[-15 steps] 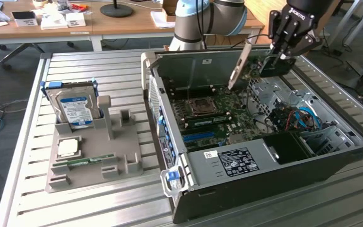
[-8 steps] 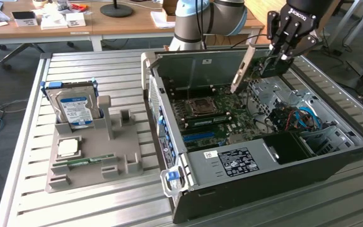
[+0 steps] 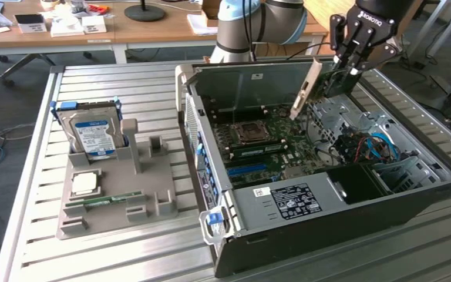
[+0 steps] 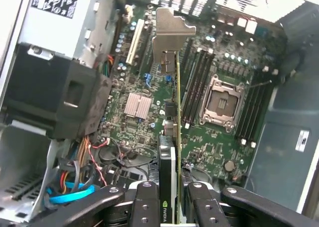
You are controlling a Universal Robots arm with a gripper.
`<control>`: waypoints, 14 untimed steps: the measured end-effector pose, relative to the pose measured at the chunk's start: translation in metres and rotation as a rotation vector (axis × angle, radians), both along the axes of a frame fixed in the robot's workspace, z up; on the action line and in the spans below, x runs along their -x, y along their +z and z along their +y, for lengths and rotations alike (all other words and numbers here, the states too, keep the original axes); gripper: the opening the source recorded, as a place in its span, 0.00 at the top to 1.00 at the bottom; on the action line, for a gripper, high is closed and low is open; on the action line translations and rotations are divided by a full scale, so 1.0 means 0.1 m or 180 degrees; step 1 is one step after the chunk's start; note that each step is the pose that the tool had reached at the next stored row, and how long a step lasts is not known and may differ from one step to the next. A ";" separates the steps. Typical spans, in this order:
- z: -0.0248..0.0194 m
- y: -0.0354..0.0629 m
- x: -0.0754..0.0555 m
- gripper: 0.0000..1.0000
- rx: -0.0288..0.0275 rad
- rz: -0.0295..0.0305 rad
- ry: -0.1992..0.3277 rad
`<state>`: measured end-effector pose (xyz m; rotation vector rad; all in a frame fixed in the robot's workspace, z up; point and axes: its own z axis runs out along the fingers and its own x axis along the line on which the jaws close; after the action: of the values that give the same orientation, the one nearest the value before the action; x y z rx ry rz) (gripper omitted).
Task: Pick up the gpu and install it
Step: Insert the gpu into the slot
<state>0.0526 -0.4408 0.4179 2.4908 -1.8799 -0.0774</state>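
Observation:
The gpu hangs in the air above the open computer case, its silver end bracket slanting down toward the motherboard. My gripper is shut on its upper edge. From the wrist view the card is seen edge-on between the black fingers, with the bracket at its far end, over the motherboard and beside the empty processor socket.
A grey holder on the slatted table carries a hard drive, a processor and a memory stick. Inside the case are a black shroud, coloured cables and the power supply.

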 end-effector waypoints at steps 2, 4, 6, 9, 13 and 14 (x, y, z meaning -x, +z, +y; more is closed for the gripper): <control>0.001 -0.002 0.00 0.73 0.0000 0.0000 0.0090; 0.001 -0.003 0.00 0.73 0.0000 0.0000 0.0180; 0.002 -0.004 0.00 0.73 0.0000 0.0000 0.0273; 0.003 -0.006 0.00 0.73 0.0000 0.0000 0.0409; 0.004 -0.009 0.00 0.73 0.0000 0.0000 0.0594; 0.004 -0.009 0.00 0.73 0.0000 0.0000 0.0638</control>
<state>0.0526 -0.4404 0.4170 2.6624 -1.6187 -0.0738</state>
